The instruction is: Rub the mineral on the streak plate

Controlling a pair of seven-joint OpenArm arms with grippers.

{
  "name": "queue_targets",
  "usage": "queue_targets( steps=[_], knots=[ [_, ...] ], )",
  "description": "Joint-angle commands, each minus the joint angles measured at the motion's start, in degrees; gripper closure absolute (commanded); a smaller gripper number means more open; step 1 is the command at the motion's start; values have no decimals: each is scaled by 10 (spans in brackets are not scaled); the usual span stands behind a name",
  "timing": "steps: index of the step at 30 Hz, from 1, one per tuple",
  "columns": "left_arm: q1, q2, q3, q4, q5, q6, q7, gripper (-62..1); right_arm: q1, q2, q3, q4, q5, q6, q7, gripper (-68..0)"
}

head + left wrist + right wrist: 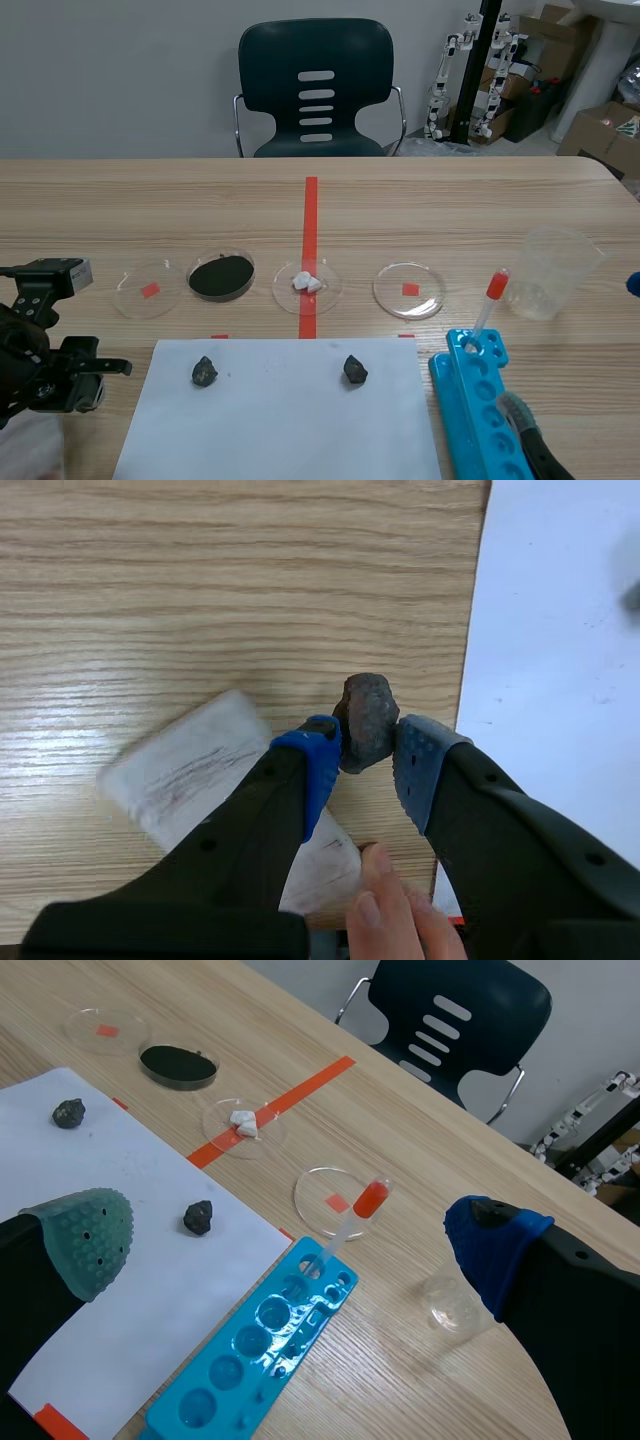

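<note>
From the scene view, my left arm [40, 355] sits low beside the white paper [280, 425]. At the left wrist, my left fingers [318, 758] clamp a dark rock [368, 718] close to the scribbled white plate [185, 770] on the counter [200, 580]. At the right wrist, my right fingers [85, 1235] gape above the blue tray [250, 1360].

Wooden table [120, 200]. White paper sheet [280, 425] at the near edge, with two dark mineral lumps on it, well apart: left lump [205, 371], right lump [354, 370]. Beyond the sheet is a row of four petri dishes: first dish [148, 288] bare, second dish [221, 276] holding black powder, third dish [307, 283] holding white pieces, fourth dish [409, 290] bare. Blue well tray [480, 400] at right, with a red-bulbed dropper [488, 305] leaning in it. Clear beaker [553, 270] nearby. Left arm [40, 360] low beside the sheet.
</note>
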Motion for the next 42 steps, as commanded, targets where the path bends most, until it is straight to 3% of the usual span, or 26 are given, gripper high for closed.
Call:
queue_targets(
  steps=[1,6,12,17,20,27,33,36,42],
  knots=[
    [-2,-6,-4,9,22,7,0,-104,4,-2,3,12,4,-2,8,-679],
    [-2,-6,-4,9,92,12,16,-104,4,-2,3,12,4,-2,8,-679],
    [-2,-6,-4,9,183,41,48,-104,4,-2,3,12,4,-2,8,-679],
    [-2,-6,-4,9,202,45,51,-104,4,-2,3,12,4,-2,8,-679],
    [-2,-6,-4,9,181,45,50,-104,4,-2,3,12,4,-2,8,-679],
    [-2,-6,-4,9,81,28,44,-104,4,-2,3,12,4,-2,5,-679],
    [-2,-6,-4,9,-9,-8,26,-104,4,-2,3,12,4,-2,2,-679],
    [-2,-6,-4,9,-24,-12,18,-104,4,-2,3,12,4,-2,2,-679],
    [-2,-6,-4,9,-20,-12,18,-104,4,-2,3,12,4,-2,2,-679]
  ],
)
